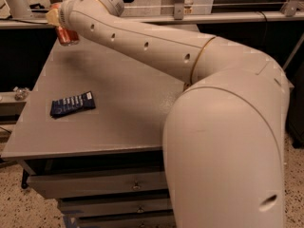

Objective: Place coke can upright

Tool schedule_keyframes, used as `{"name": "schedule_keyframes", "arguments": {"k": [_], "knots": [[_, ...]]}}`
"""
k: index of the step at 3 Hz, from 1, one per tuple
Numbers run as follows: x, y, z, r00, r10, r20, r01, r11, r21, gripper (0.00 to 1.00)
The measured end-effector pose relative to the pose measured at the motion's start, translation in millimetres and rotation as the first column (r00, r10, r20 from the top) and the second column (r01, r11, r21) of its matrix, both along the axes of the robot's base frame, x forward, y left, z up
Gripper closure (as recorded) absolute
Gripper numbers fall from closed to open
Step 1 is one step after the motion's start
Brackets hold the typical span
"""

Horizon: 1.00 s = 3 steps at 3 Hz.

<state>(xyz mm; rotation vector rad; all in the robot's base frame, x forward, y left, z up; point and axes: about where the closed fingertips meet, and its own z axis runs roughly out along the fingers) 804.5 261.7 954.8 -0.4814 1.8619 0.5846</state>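
The coke can [67, 35] is a small red-orange can, held at the far left corner of the grey table [123, 99], roughly upright with its silver bottom just above the tabletop. My gripper [58, 19] is at the end of the long white arm reaching across the table from the right. It is shut on the can's upper part. The arm hides most of the gripper and the top of the can.
A dark blue snack packet [72, 103] lies flat near the table's left edge. The arm's large white body [228, 146] fills the right foreground. Drawers [99, 186] sit under the table front. A shelf rail [190, 17] runs behind the table.
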Motion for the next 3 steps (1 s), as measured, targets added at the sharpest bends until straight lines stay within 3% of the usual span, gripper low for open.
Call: {"name": "schedule_keyframes", "arguments": {"k": [3], "knots": [[-32, -46, -21, 0.998, 0.062, -0.015, -0.061, 0.995, 0.073, 1.0]]}}
